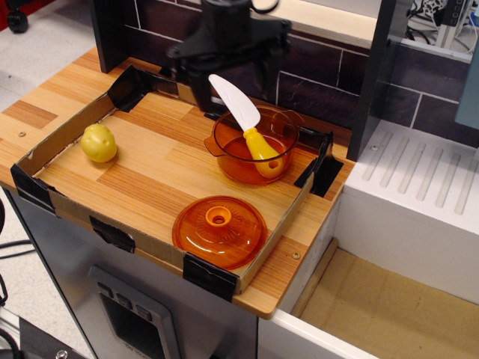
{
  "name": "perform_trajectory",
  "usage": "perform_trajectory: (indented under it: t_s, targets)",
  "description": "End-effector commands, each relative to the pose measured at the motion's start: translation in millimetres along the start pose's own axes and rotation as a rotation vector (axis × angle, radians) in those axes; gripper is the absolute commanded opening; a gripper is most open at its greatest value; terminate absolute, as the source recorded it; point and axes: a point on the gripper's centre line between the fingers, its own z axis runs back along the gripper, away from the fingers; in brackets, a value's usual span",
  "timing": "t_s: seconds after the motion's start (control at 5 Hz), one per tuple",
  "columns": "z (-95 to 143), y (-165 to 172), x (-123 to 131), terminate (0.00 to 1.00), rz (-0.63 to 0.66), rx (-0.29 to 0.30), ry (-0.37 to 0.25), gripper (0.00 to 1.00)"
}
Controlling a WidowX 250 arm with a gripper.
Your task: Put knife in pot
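From the one view, looking down over the counter (67,97): my fingers (228,71) hang above and behind the pot (254,153), clear of everything, gripping nothing. They look spread apart, though the dark body blends with the dark tiles behind, so I judge that width rather than read it plainly.

The knife (243,123) sits in the pot with its yellow handle down inside the bowl and its white blade slanting up over the back-left rim, resting there because it is about as long as the pot is wide and cannot lie flat. It touches the pot and nothing of mine, so I take the task as done in substance.

The pot stands upright in the far right corner of the shallow cardboard tray (45,149). The orange lid (219,230) lies flat near the front edge, just in front of the pot, and the yellow potato (99,143) sits at the left, out of my way
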Motion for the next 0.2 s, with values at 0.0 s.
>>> perform_trajectory:
  t_s: [0.0]
  targets:
    - [17.1,-2.2,11.5,1.00,0.003,-0.039,-0.041,1.00]
